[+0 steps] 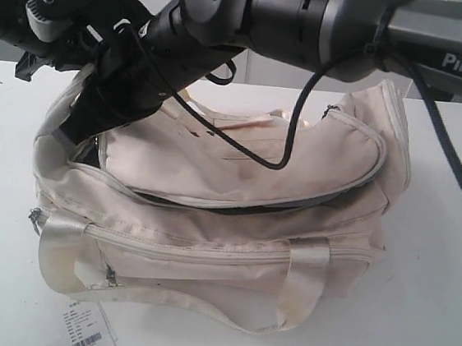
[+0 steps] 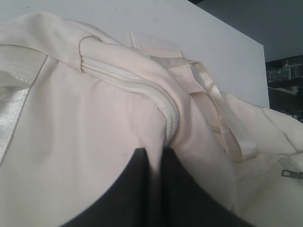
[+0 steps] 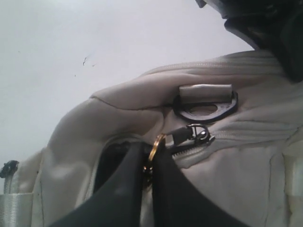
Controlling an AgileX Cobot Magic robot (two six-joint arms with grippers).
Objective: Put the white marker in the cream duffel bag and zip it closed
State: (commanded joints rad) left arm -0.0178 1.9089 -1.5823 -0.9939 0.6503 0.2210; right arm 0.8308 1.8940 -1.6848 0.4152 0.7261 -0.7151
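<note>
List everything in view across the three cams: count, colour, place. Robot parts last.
table: 1, white, under everything
cream duffel bag: 1, cream, on table, top zipper partly open
front strap handle: 1, cream, draped over bag's front
paper tag: 1, white with barcode, on table by bag's front
D-ring buckle: 1, black, bag end near zipper
zipper pull ring: 1, gold, in right tool
white marker: 0 visible
cable: 1, black, hanging over bag
left tool: 1, black, shut on bag fabric
right tool: 1, black, shut on zipper pull ring

Paper tag (image 1: 89,332) cropped by the lower edge, print illegible; the cream duffel bag (image 1: 208,228) interior lost in shadow.
</note>
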